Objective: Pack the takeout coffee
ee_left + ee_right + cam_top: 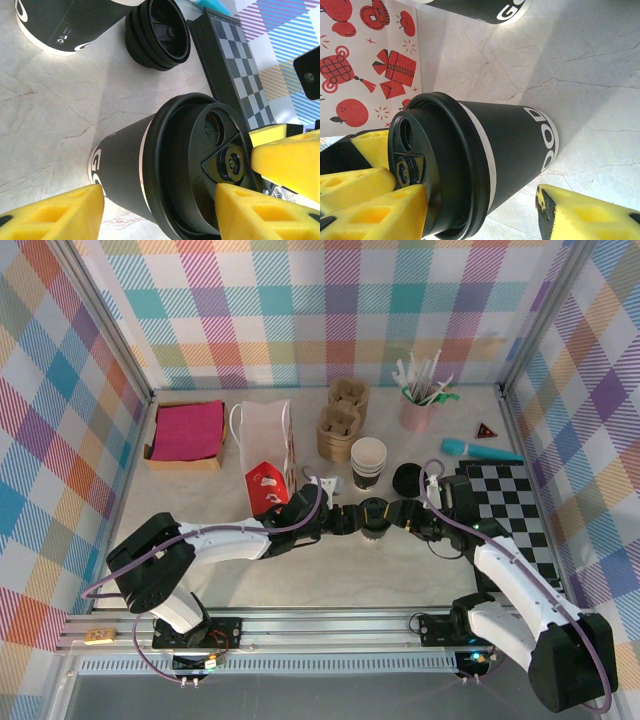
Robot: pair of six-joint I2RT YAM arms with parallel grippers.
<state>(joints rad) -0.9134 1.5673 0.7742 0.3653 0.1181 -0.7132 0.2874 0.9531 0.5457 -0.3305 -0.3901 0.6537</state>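
Pastel plaid walls (320, 310) closed in three sides of a pale, marble-patterned table (200, 500), seen from above. Along its far side lay a tray of pink napkins (185, 432), a white paper bag (262, 430), brown cup carriers (342, 418) and a pink holder of stirrers (418, 405). A checkerboard mat (510, 505) covered the right. The takeout coffee (374, 513) stood upright near the table's middle with its lid on, just in front of an open cup (368, 462) and a loose black lid (408, 480). The two arms met at it from either side.

The wrist cameras supplied what the overhead could not — the jaws. The left gripper (160, 197) was spread wide, one yellow finger at the lid's top and the other off beside the cup's base, clamped on nothing. The right gripper (481, 197) was likewise wide apart, one finger against the lid's rim and the other clear of the cup. The left wrist view showed the loose lid as a nested stack; the right wrist view showed a red gift-box print (380, 55) behind the cup.
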